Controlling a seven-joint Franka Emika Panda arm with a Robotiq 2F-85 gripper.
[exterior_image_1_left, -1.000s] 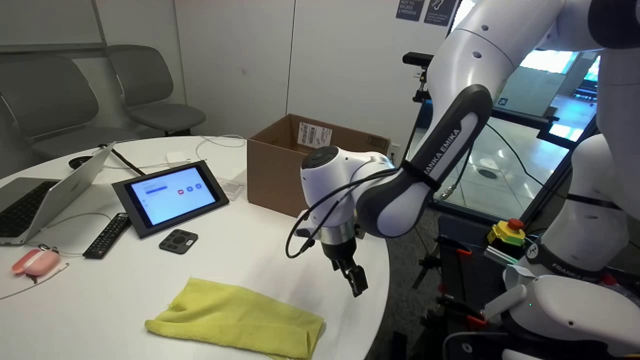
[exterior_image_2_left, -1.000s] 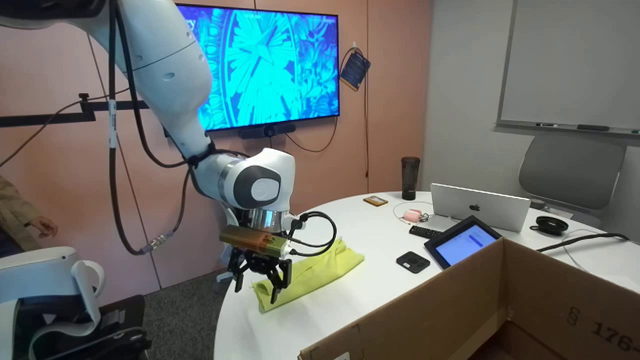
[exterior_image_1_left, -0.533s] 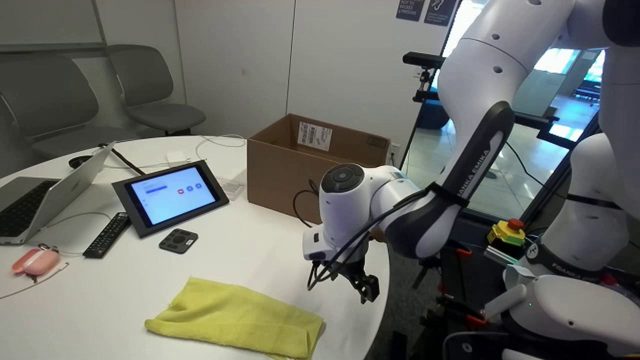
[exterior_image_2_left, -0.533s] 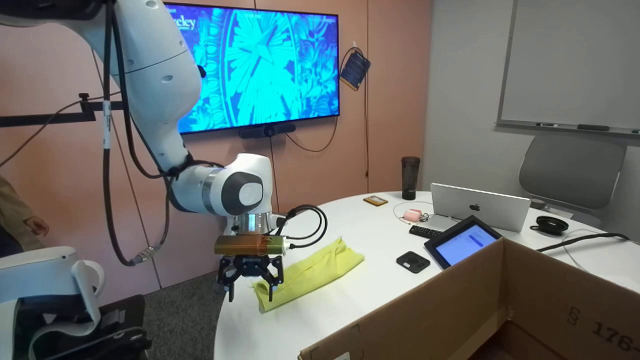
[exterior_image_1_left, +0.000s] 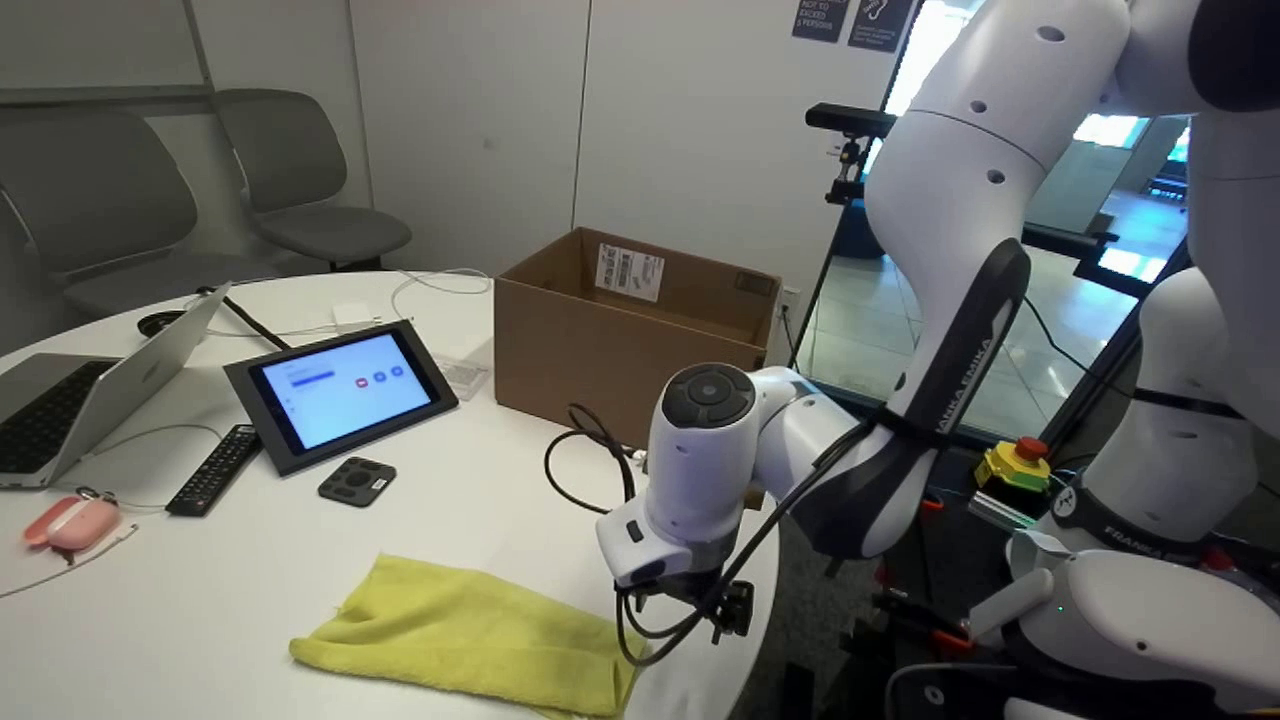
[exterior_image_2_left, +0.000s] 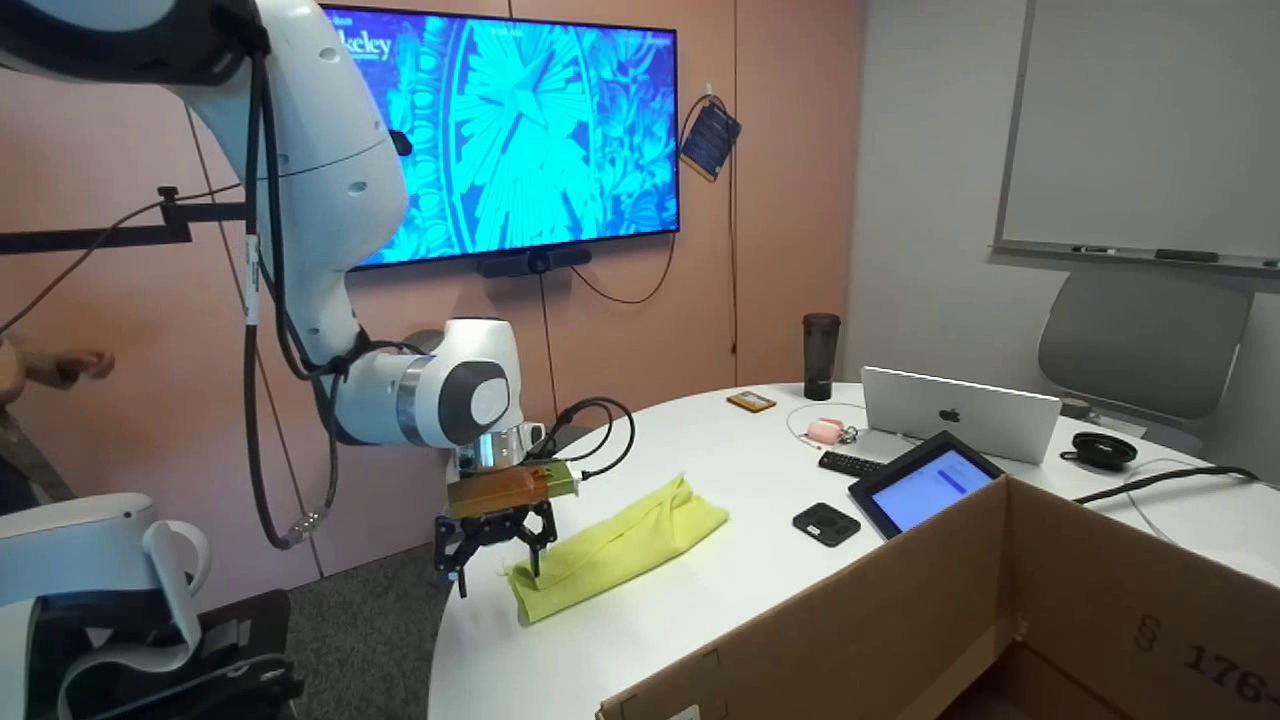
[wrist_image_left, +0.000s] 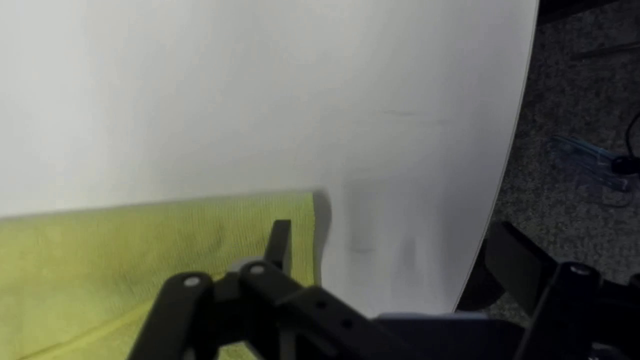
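The yellow-green oblong ribbed cloth (wrist_image_left: 100, 260) runs off the wrist view's left and bottom edges; in an exterior view the white paper label (exterior_image_1_left: 628, 272) inside the brown open cardboard box (exterior_image_1_left: 580, 350) is too small to read

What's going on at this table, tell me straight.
A Franka Emika arm has its Robotiq gripper open and empty at one end of a folded yellow-green cloth on a white table. In the wrist view one finger overlaps the cloth's end; the other appears past the table's edge. Whether the gripper touches the cloth isn't clear. An open cardboard box, a laptop and a remote control are also on the table.
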